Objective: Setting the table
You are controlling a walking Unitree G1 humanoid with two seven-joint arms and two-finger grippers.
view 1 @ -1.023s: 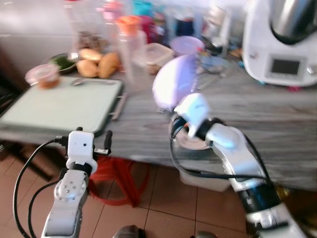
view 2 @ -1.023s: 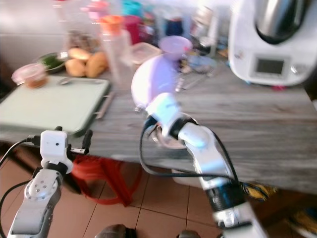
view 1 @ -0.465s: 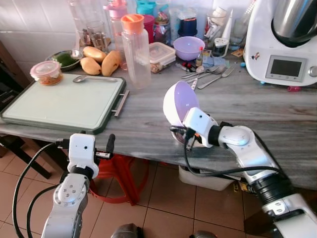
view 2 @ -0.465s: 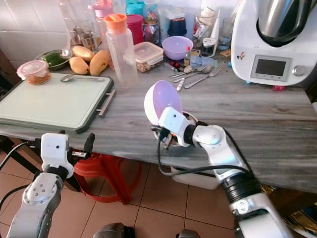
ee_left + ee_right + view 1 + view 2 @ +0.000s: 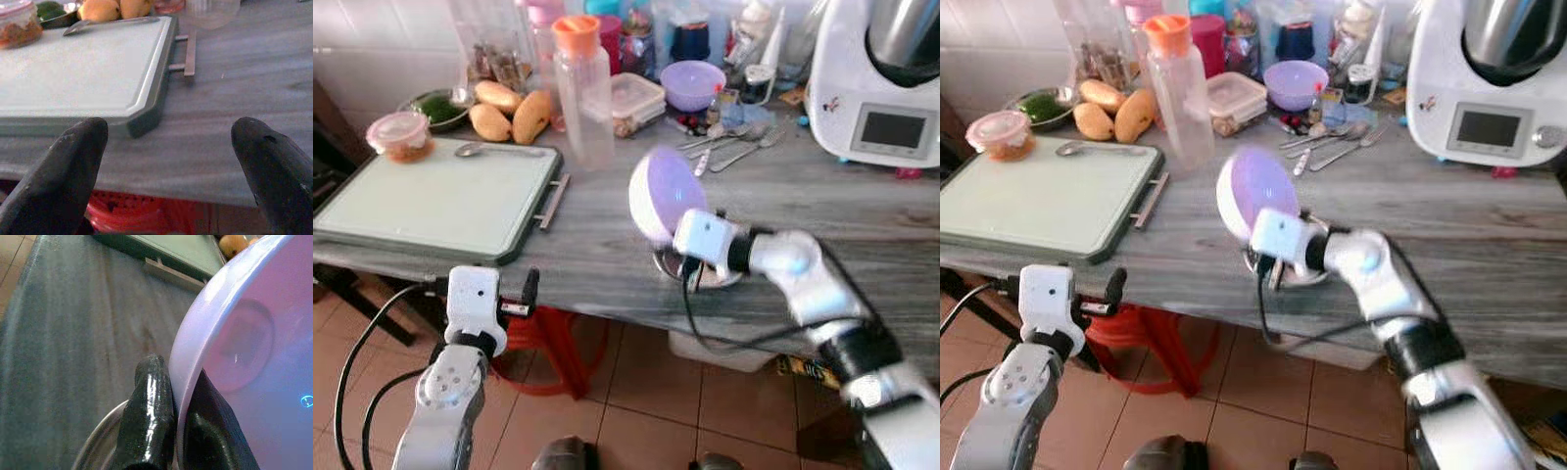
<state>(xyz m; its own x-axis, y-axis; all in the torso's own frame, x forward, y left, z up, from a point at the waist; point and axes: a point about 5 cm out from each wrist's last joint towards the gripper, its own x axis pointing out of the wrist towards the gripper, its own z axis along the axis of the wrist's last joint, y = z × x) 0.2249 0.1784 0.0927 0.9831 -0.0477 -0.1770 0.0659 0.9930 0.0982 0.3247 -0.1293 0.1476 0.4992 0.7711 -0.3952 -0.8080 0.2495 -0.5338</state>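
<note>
- While the left gripper (image 5: 171,161) hangs at the front edge of the desk (image 5: 607,245) with its fingers (image 5: 63,166) wide apart and nothing between them, it sits in front of the green cutting board (image 5: 440,201).
- On the cutting board's far edge lies a spoon (image 5: 494,150), with a lidded pink container (image 5: 399,134) at its far left corner and mangoes (image 5: 509,110) just behind it.
- Right of the cutting board stands a clear bottle with an orange cap (image 5: 582,93).
- Further right, the right gripper (image 5: 168,423) has its fingers clamped on the rim of a lilac plastic bowl (image 5: 664,193), held tilted on edge above a small steel dish (image 5: 690,266) near the desk's front edge.
- Behind that lie loose cutlery (image 5: 734,147) and a second purple bowl (image 5: 693,83).
- At the far right stands a white kitchen machine (image 5: 881,78).
</note>
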